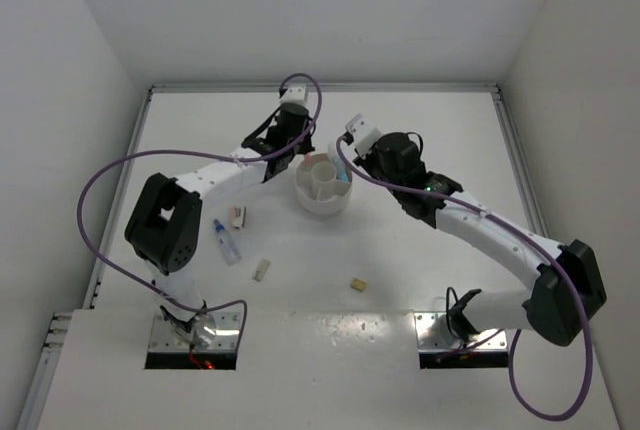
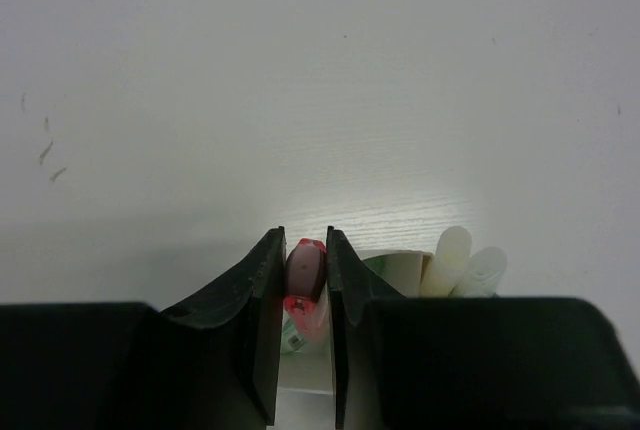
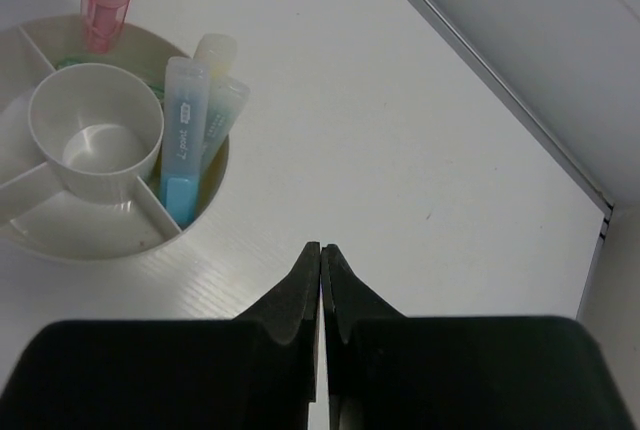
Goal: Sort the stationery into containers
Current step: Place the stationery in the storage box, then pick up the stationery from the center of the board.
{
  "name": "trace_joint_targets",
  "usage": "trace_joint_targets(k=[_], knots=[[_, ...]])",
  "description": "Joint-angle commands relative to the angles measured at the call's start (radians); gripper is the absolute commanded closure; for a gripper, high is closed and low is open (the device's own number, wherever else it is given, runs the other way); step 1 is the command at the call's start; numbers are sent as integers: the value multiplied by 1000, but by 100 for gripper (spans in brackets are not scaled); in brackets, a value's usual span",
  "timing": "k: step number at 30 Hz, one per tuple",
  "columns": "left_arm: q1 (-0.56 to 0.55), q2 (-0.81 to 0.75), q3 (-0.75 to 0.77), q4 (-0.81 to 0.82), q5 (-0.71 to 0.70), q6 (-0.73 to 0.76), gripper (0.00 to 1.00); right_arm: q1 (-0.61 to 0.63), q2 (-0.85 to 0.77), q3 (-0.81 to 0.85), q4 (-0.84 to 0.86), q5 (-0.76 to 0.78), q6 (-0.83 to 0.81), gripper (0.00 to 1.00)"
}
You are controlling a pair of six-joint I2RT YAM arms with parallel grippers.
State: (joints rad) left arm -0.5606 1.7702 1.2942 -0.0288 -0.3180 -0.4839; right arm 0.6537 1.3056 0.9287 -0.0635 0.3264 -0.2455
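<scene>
The white divided bowl (image 1: pixel 322 208) stands mid-table. My left gripper (image 1: pixel 307 154) is above its far side, shut on a pink marker (image 2: pixel 305 275) that hangs upright over a back compartment. The pink marker also shows in the right wrist view (image 3: pixel 108 0). A blue marker (image 3: pixel 183 140), a green one (image 3: pixel 226 102) and a yellow one (image 3: pixel 214 50) lie in the bowl's right compartment. My right gripper (image 3: pixel 321 250) is shut and empty, just off the bowl's right side.
A clear blue-capped tube (image 1: pixel 227 241) and a tan eraser block (image 1: pixel 238 216) lie left of the bowl. Two more tan blocks (image 1: pixel 262 269) (image 1: pixel 357 284) lie nearer the front. The back wall's edge (image 3: pixel 500 90) runs behind the right gripper.
</scene>
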Motion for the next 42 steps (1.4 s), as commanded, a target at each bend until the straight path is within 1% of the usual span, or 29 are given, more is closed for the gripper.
trace_joint_targets(k=[1, 2, 3, 4, 6, 7, 8, 10, 11, 14, 15, 16, 17, 18, 19, 20, 21, 23, 24, 25, 26, 27, 28, 29, 30, 31, 34, 38, 42], knots=[[-9, 9, 33, -11, -16, 28, 90, -14, -22, 12, 1, -23, 20, 98], [-18, 9, 24, -11, -16, 28, 86, -14, -22, 21, 1, -35, 29, 89], [-18, 9, 24, -11, -16, 28, 77, -14, -22, 21, -10, -50, 29, 86], [-18, 9, 13, -11, -16, 28, 72, -14, -22, 21, -24, -64, 29, 80], [-18, 0, 13, -11, -6, 28, 63, -23, -22, 21, -35, -73, 29, 75], [-18, 0, 13, -11, -6, 19, 59, -23, -22, 21, -45, -88, 38, 75], [-18, -9, 13, -11, 3, 19, 56, -23, -22, 21, -45, -111, 38, 71], [-18, -18, 13, -11, 3, 19, 51, -32, -32, 21, -68, -150, 38, 69], [-18, -18, 23, -20, 3, 19, 51, -32, -45, 21, -68, -164, 38, 66], [-18, -47, 33, -20, 13, 19, 50, -32, -66, 21, -117, -251, 29, 66], [-18, -61, 33, -20, 13, 19, 50, -32, -66, 21, -139, -336, 16, 68], [-18, -98, 33, -20, 13, 19, 54, -32, -75, 21, -169, -393, -13, 72], [-18, -121, 42, -29, 13, 19, 57, -32, -75, 30, -252, -456, -34, 77], [-18, -147, 42, -29, 13, 19, 66, -32, -63, 30, -301, -562, -52, 80], [-18, -175, 42, -46, 13, 30, 85, -32, -51, 51, -356, -616, -111, 85], [-18, -233, 42, -78, 13, 30, 93, -32, -36, 52, -478, -666, -150, 92], [-6, -264, 33, -95, 22, 30, 100, -23, -20, 64, -528, -731, -188, 96], [25, -334, -21, -121, 51, 30, 100, -14, 17, 55, -620, -756, -273, 99], [39, -415, -50, -131, 68, 39, 100, -14, 17, 55, -640, -780, -296, 99], [53, -457, -117, -131, 104, 39, 100, -14, 32, 42, -657, -791, -311, 96], [79, -494, -148, -143, 115, 51, 78, -14, 43, 42, -686, -800, -322, 92], [90, -561, -176, -167, 115, 51, 64, -14, 43, 42, -699, -829, -334, 79], [100, -589, -221, -181, 131, 62, 55, -14, 59, 42, -710, -843, -334, 73], [100, -647, -267, -192, 117, 62, 46, -14, 87, 42, -719, -865, -325, 60], [109, -647, -268, -192, 105, 62, 45, -5, 104, 42, -732, -865, -316, 60], [110, -704, -318, -192, 73, 62, 45, 6, 122, 42, -745, -877, -316, 52], [136, -774, -389, -174, 73, 79, 43, 29, 190, 52, -772, -877, -278, 48], [136, -819, -410, -187, -3, 99, 41, 113, 260, 62, -794, -862, -238, 48], [136, -821, -411, -197, 23, 99, 41, 184, 308, 73, -793, -808, -158, 45]])
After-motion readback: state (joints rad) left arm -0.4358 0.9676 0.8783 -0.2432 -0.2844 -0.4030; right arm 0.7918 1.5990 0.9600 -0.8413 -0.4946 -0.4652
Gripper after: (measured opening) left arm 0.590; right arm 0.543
